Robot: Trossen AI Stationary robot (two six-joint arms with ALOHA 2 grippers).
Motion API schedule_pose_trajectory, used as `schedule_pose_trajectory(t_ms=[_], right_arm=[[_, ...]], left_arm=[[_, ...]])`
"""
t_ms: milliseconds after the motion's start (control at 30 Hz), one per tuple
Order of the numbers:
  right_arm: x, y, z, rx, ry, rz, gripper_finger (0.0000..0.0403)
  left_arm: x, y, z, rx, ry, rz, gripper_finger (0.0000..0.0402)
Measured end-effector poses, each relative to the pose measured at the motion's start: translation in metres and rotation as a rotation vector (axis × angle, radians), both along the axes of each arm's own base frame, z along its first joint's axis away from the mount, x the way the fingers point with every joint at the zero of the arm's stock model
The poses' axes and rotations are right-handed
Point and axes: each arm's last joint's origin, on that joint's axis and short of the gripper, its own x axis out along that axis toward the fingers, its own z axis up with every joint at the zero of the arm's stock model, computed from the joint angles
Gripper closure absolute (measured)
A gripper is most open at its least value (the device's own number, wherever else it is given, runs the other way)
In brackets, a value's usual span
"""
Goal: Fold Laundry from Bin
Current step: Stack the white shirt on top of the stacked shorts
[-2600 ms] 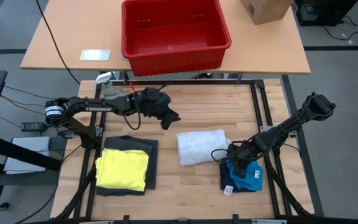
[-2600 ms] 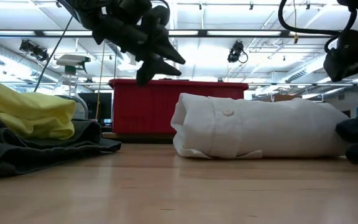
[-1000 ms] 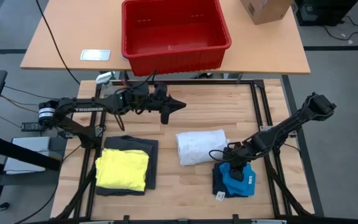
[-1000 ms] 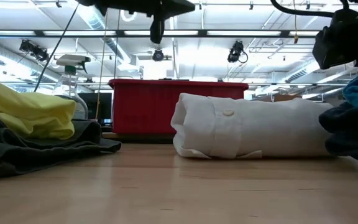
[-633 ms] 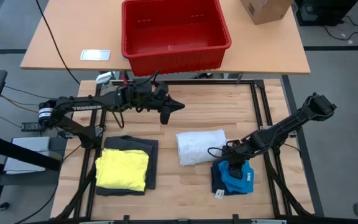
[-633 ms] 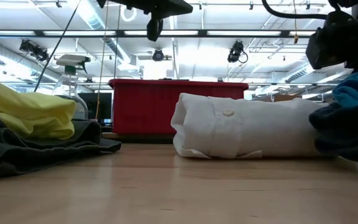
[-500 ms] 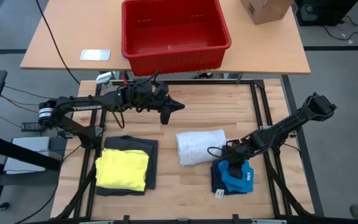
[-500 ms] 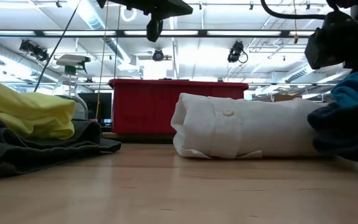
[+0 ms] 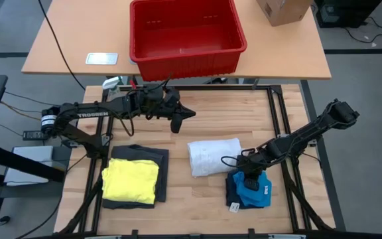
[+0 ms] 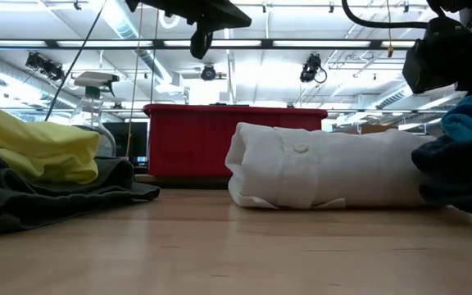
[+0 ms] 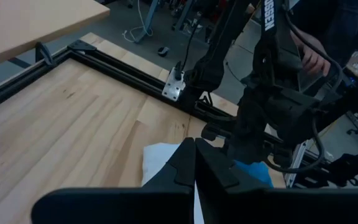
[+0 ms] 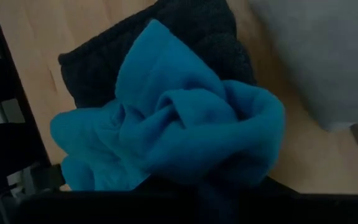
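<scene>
Over the counter (image 9: 178, 199), near the red bin (image 9: 186, 33), my left claw (image 9: 186, 114) was pinched shut on nothing. My right claw (image 9: 249, 174) gripped the bunched blue shirt (image 9: 252, 190) beside the rolled white shirt (image 9: 214, 157).

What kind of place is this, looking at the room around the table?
Probably a robotics lab or workshop: long ceiling strip lights run overhead, a ceiling-mounted black camera looks down, and two dark robot arms work on a framed wooden table.
</scene>
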Motion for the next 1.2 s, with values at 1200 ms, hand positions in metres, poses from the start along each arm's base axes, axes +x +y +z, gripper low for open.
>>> schedule_pose_trajectory(t_ms=[1200], right_arm=[[0.041, 0.027, 0.042, 0.39, -0.384, -0.585, 0.0352]], left_arm=[[0.014, -0.089, -0.058, 0.049, 0.406, -0.322, 0.0393]])
